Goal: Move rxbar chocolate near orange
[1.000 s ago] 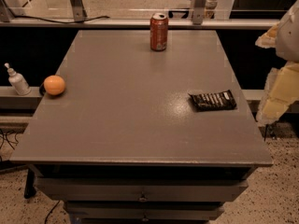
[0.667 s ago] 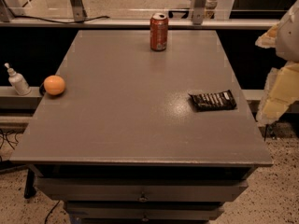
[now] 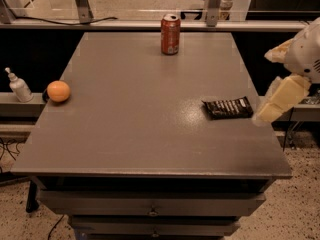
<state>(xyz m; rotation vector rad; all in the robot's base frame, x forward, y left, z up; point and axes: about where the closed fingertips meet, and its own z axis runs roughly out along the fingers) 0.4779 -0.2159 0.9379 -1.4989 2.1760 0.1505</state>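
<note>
The rxbar chocolate (image 3: 228, 107) lies flat near the right edge of the grey table (image 3: 140, 114), a black-brown wrapper with pale lettering. The orange (image 3: 58, 91) sits at the table's left edge. My gripper (image 3: 263, 87) hangs at the right side of the view, just right of the bar and above the table's right edge. Its pale fingers (image 3: 281, 100) are spread apart and hold nothing.
A reddish-brown soda can (image 3: 170, 34) stands upright at the back middle of the table. A small white pump bottle (image 3: 19, 86) stands on a ledge left of the orange. Drawers sit under the front edge.
My gripper has shifted a little to the left, closer to the bar. The bar, orange and can have not moved.
</note>
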